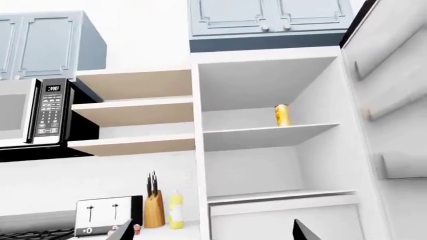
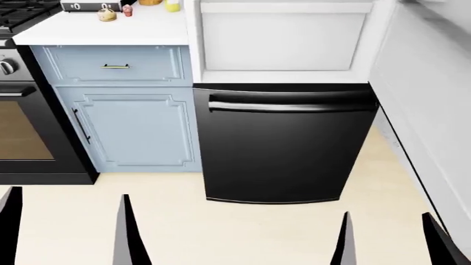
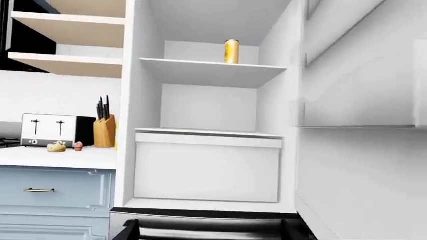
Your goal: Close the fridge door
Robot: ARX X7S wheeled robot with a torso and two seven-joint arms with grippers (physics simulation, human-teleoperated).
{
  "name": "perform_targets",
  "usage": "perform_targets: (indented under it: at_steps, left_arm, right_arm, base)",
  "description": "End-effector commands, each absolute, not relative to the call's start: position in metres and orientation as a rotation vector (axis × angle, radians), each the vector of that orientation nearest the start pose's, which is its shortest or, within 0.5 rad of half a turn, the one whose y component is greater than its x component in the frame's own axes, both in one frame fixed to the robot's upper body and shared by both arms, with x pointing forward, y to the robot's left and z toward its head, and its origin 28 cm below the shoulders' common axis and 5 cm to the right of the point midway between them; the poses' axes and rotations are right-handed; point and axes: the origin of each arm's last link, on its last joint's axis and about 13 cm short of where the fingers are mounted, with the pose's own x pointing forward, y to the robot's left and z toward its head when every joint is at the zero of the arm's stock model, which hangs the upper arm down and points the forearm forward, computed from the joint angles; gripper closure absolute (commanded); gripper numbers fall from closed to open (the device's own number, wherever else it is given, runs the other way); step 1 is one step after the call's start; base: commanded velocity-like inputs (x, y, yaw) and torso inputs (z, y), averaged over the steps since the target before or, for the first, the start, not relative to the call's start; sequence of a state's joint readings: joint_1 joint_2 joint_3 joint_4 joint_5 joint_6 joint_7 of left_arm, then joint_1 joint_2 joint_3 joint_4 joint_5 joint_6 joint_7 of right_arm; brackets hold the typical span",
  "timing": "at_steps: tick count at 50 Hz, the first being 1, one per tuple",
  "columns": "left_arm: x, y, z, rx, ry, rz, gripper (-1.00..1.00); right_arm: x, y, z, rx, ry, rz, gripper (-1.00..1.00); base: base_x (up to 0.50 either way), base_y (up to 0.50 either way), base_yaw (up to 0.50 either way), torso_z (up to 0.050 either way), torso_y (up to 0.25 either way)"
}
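The fridge door stands wide open at the right, its white moulded inner lining facing the fridge's open compartment. The lining with its door racks also fills the edge of the left wrist view, as the fridge door, and of the right wrist view, as the fridge door. My left gripper is open low at the left, over bare floor. My right gripper is open low at the right, just short of the door's lower edge. Neither touches anything. Both wrist views show wide-apart tips: left gripper, right gripper.
A yellow can stands on a fridge shelf. Below the compartment is a wide black drawer front with a horizontal bar handle. Left of it are blue cabinets, an oven, and a counter with toaster and knife block, with a microwave mounted high above.
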State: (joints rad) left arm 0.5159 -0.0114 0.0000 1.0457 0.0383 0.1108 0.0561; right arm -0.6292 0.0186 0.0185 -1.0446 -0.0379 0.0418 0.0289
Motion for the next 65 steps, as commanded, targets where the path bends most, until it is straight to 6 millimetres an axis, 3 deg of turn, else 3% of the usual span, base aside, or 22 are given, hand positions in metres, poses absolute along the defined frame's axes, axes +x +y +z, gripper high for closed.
perform_targets:
  at_steps: [1, 65]
  left_arm:
    - [0.0841, 0.2061, 0.1621, 0.063, -0.641, -0.059, -1.0]
    - [0.0828, 0.2028, 0.1617, 0.063, -0.639, -0.076, -1.0]
  right_arm:
    - [0.073, -0.0999, 0.1428, -0.062, -0.376, -0.029, -1.0]
    - [0.0766, -0.0962, 0.1399, -0.058, -0.334, -0.013, -1.0]
  base:
    - [0.0, -0.34, 0.0, 0.0, 0.0]
    - [-0.02, -0.29, 0.0, 0.0, 0.0]
